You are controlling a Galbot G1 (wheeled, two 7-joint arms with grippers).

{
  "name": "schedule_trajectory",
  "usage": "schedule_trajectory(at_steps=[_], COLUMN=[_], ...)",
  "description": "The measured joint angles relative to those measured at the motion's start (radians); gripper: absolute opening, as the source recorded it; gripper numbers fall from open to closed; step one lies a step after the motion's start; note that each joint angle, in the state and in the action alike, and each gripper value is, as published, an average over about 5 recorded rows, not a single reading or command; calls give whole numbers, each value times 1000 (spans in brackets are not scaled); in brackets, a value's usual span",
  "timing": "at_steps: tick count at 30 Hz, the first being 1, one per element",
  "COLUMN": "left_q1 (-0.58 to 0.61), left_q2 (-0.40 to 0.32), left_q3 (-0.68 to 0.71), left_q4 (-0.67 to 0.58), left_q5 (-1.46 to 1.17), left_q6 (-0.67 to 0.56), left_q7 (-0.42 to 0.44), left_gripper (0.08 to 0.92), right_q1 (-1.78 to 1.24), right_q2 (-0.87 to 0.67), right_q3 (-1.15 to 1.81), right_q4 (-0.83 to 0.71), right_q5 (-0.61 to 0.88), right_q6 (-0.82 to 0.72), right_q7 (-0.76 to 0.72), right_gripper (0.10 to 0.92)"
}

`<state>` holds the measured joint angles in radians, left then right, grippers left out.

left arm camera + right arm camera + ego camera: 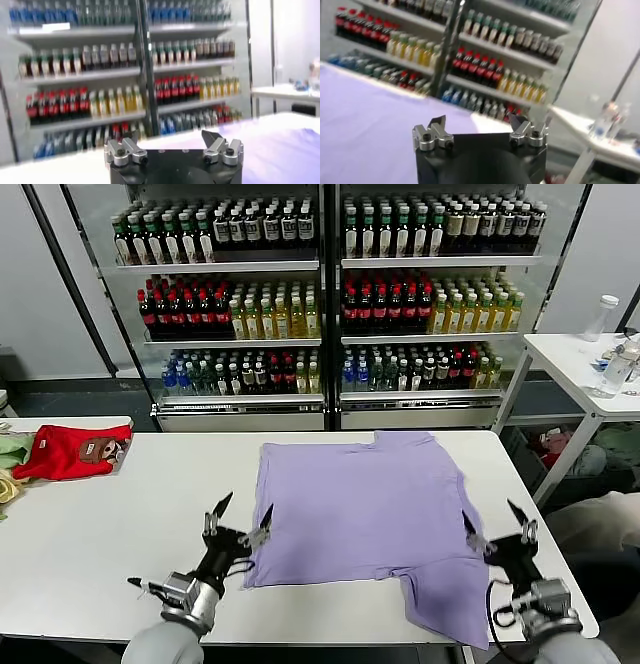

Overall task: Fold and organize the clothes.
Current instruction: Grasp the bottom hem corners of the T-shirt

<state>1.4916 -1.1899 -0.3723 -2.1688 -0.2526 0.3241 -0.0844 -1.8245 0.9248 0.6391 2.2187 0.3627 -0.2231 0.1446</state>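
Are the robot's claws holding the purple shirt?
No. The left claw and right claw are open and empty beside the lavender T-shirt.

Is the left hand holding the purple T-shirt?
No, the left hand is open above the table, beside the T-shirt's edge.

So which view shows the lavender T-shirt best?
The head view: the whole T-shirt lies spread flat on the table. The left wrist view and right wrist view each catch only a blurred purple patch.

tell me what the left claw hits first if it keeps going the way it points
Probably the near left edge of the lavender T-shirt: the open left claw points forward and slightly right, just short of it. Depth is uncertain.
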Motion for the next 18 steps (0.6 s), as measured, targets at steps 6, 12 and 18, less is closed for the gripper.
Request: schedule_trajectory(at_steps=[6,12,18], left_q1=[69,116,120], left_q2=[12,18,16], left_q3=[11,18,10], left_q4=[-49,-74,-65], left_q5=[-37,-65,-90], left_q6=[93,161,198], left_q7=[-52,-93,-109], left_gripper=[823,823,823], right_q1=[-66,-106,-121], right_q2=[-2,-3,-1], right_q3=[6,5,-5], right_q4=[6,-1,-15], right_q5=[42,75,95], right_q6=[-3,-3,-6], right_q7=[17,27,31], right_gripper=[823,823,823])
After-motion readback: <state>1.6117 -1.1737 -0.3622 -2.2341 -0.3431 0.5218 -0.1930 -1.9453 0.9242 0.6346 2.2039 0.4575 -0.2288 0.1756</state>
